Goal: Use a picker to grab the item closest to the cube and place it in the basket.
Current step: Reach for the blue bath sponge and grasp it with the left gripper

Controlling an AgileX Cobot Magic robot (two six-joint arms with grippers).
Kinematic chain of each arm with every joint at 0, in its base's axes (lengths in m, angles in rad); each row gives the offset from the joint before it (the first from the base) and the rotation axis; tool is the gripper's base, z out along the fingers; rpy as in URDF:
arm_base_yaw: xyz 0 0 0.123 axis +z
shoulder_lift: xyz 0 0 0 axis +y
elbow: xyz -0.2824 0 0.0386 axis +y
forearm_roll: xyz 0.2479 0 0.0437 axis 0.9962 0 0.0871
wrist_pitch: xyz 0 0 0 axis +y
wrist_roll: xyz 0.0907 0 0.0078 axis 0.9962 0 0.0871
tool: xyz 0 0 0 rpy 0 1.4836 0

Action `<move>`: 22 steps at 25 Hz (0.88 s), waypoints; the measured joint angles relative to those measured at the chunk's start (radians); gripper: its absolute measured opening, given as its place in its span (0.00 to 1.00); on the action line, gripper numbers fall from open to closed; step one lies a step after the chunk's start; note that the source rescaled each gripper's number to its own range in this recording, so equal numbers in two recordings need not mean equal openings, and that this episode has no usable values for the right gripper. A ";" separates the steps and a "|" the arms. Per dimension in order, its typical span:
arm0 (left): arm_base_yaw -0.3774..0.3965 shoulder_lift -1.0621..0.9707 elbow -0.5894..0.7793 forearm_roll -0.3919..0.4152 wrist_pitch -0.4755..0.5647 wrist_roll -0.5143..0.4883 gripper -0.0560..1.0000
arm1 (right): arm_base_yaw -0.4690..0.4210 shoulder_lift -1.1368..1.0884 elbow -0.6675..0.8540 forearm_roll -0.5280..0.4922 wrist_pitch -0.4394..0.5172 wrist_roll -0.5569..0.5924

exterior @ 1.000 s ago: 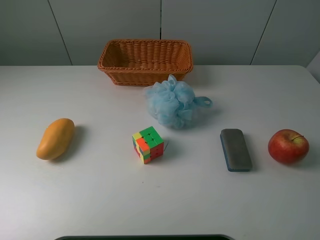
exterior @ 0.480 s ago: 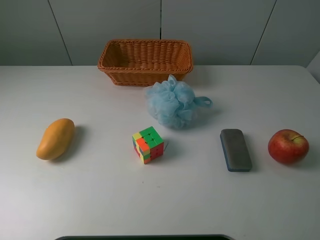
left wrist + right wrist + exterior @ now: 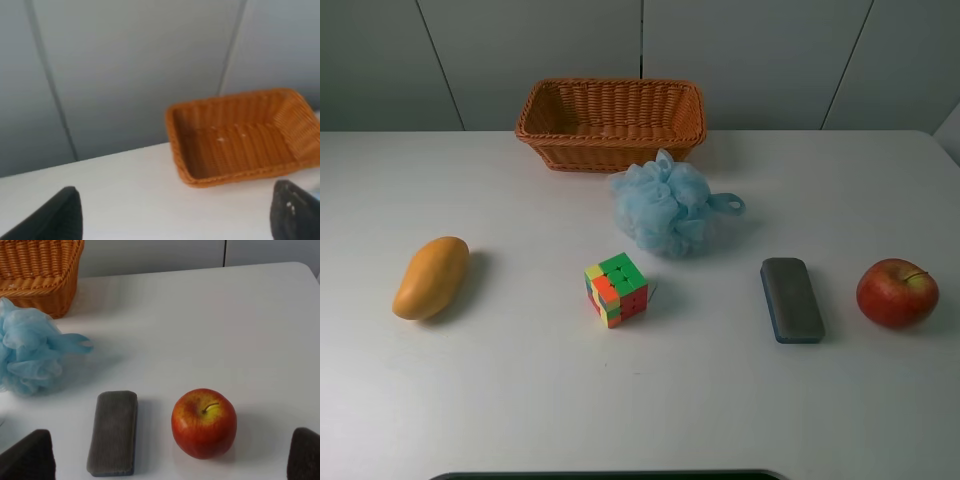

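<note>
One blue pouf (image 3: 663,208) sits just beyond the cube (image 3: 616,289), close before the basket (image 3: 590,150). We see an eraser (image 3: 791,298) and apple (image 3: 896,292) to the right, a mango (image 3: 430,277) at the left. Our left gripper (image 3: 180,212) and right gripper (image 3: 165,455) gape wide, holding nothing.

A mango (image 3: 430,277) lies far left; a grey block (image 3: 791,299), perhaps an eraser, sits near an apple (image 3: 896,292).

Loofah (image 3: 667,208) btwn basket (image 3: 610,150) behind & cube (image 3: 616,289) in front; mango (image 3: 430,277) far left.
</note>
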 joint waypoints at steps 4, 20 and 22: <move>-0.170 0.204 -0.156 0.050 0.000 -0.015 1.00 | 0.000 0.000 0.000 0.000 0.000 0.000; -0.453 0.786 -0.362 -0.049 0.021 0.003 1.00 | 0.000 0.000 0.000 0.000 0.000 0.000; -0.466 0.828 -0.362 -0.070 0.019 0.018 1.00 | 0.000 0.000 0.000 0.000 0.000 0.000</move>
